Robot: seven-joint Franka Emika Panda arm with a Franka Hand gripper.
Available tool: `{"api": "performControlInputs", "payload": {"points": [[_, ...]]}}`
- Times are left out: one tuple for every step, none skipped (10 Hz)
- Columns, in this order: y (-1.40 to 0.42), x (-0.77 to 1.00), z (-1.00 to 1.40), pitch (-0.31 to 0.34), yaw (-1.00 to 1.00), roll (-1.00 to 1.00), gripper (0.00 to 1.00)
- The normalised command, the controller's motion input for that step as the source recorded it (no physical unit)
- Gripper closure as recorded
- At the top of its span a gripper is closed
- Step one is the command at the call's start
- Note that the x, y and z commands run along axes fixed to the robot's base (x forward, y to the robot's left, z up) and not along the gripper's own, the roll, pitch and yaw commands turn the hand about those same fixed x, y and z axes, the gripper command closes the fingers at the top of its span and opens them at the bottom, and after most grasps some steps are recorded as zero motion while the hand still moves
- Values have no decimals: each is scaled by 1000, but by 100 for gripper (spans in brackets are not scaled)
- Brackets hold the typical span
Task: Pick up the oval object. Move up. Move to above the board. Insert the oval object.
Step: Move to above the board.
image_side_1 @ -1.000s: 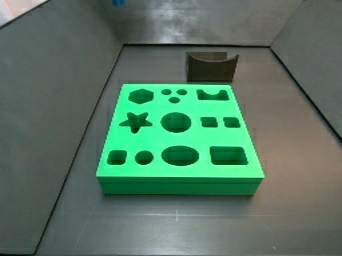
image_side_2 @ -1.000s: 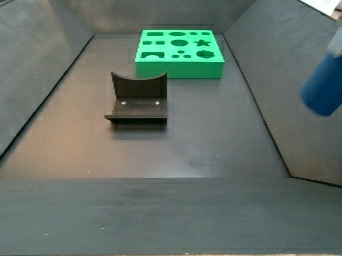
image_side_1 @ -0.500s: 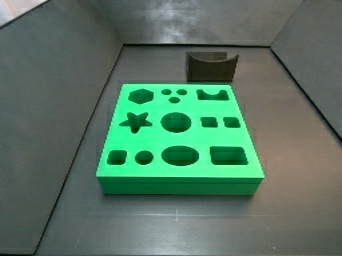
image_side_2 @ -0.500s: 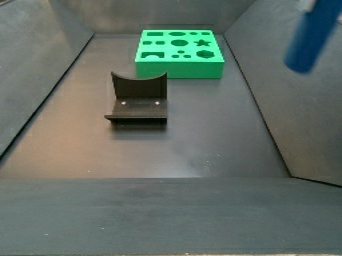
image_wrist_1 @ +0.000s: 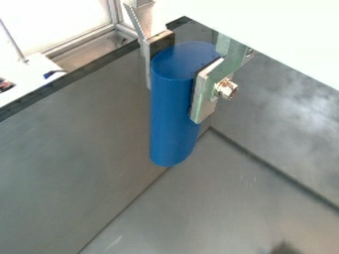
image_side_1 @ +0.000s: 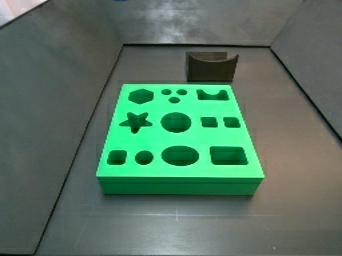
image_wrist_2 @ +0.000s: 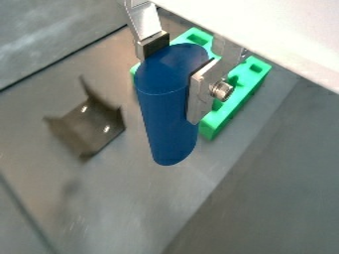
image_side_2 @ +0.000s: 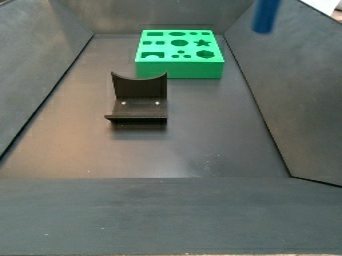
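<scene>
The oval object [image_wrist_1: 171, 124], a plain blue peg with rounded sides, hangs upright between my gripper's [image_wrist_1: 176, 71] silver fingers [image_wrist_1: 208, 87], high above the dark floor. My gripper [image_wrist_2: 177, 67] is shut on the peg's [image_wrist_2: 165, 119] upper part. In a wrist view a corner of the green board [image_wrist_2: 247, 73] shows behind the peg. In a side view only the peg's lower end [image_side_2: 266, 14] shows, at the top edge, to the right of the board [image_side_2: 181, 70]. The board [image_side_1: 154, 140] lies flat with its shaped holes open, an oval hole [image_side_1: 178, 155] among them.
The dark fixture [image_side_2: 136, 100] stands on the floor in front of the board in that side view, and the fixture [image_side_1: 211, 66] stands behind it from the opposite side. It also shows as the fixture [image_wrist_2: 85, 125] beside the peg. Sloping grey walls [image_side_2: 287, 90] enclose the floor.
In a side view the blue peg has risen and moved away along the right wall, from mid-height to the top edge. The board and fixture have not moved.
</scene>
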Motion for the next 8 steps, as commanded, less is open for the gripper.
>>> {"api": "performControlInputs", "payload": {"points": [[-1000, 364, 203, 87, 6, -8, 100], [-1000, 368, 203, 96, 8, -23, 100], [-1000, 379, 205, 112, 9, -9, 100], [-1000, 382, 204, 109, 4, -12, 100], [-1000, 390, 206, 112, 8, 4, 100], [-1000, 397, 207, 113, 12, -5, 100], [-1000, 410, 210, 111, 13, -2, 100], [-1000, 413, 211, 106, 7, -8, 100]]}}
